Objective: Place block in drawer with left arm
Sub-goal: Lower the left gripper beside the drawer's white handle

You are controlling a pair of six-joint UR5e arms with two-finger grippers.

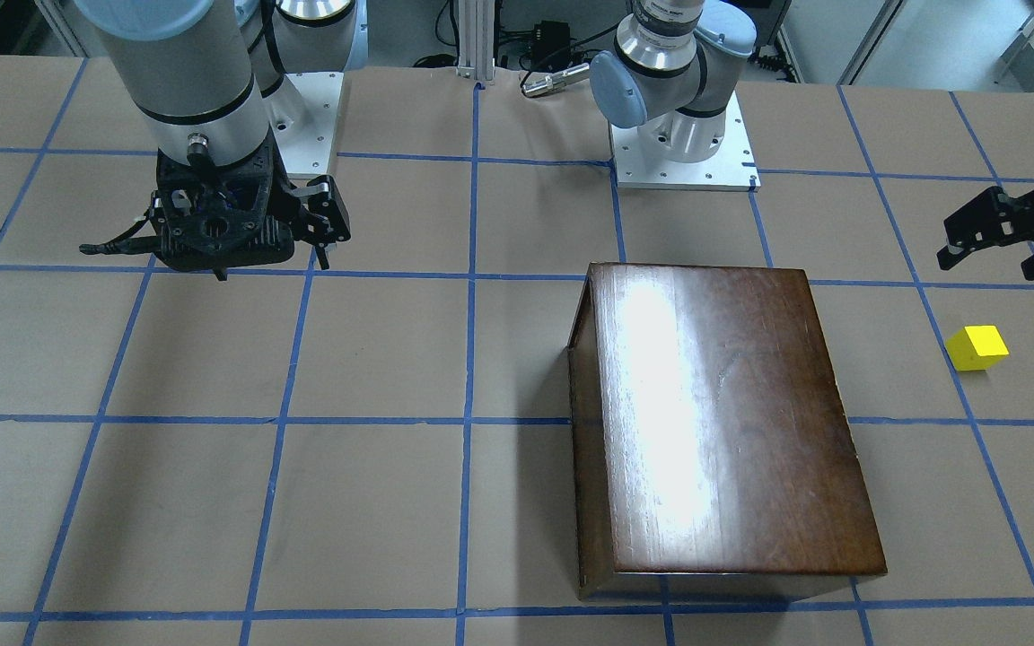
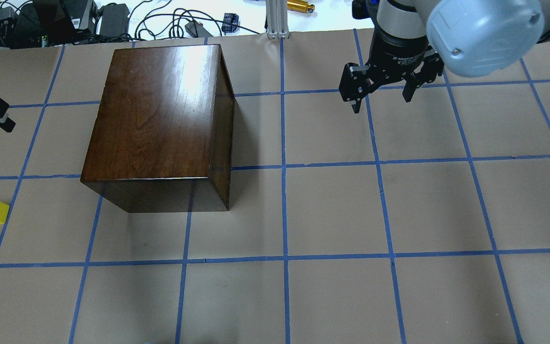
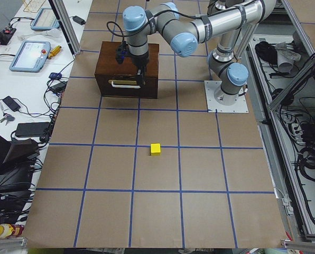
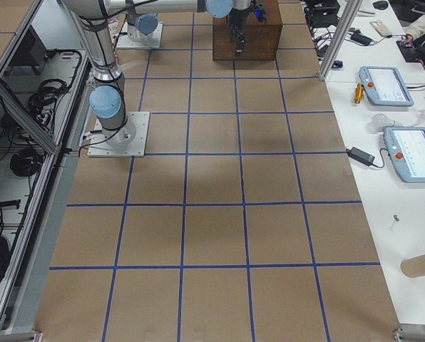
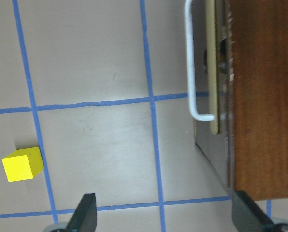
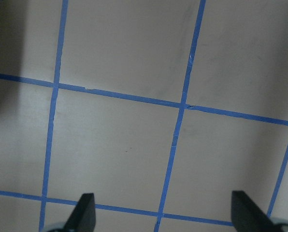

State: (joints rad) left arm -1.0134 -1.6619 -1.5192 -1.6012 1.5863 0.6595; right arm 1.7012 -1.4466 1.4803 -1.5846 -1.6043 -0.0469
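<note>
1. The left fingers (image 5: 86, 212) are spread wide with nothing between them. They hang above the tabletop (image 2: 332, 215), near the handle side of the box (image 2: 160, 119) and well apart from the block (image 5: 22, 164). The right fingers (image 6: 83, 215) are spread wide too and hold nothing. They hover over bare tabletop on the other side of the box, well apart from it.

2. The tabletop is covered in brown paper marked into squares by blue tape. The box and the block both rest on it, in the robot's left half.

3. The box is glossy dark brown wood, and you can see a bright glare on its top. Its handle side faces the table's end on the robot's left.

4. The drawer (image 3: 127, 91) sits pushed into the box, so you see only its dark front panel. A silver bar handle (image 5: 188, 53) runs along that panel over a pale plate. In the left wrist view the panel shows almost edge-on at the right of the frame.

5. The block is a small yellow cube lying alone on the tabletop, not in the drawer. You find it out in front of the drawer's panel, toward the table's left end, just beside a blue tape line and touching nothing else. In the left wrist view it lies at the lower left, outside the span of the left fingers.
</note>
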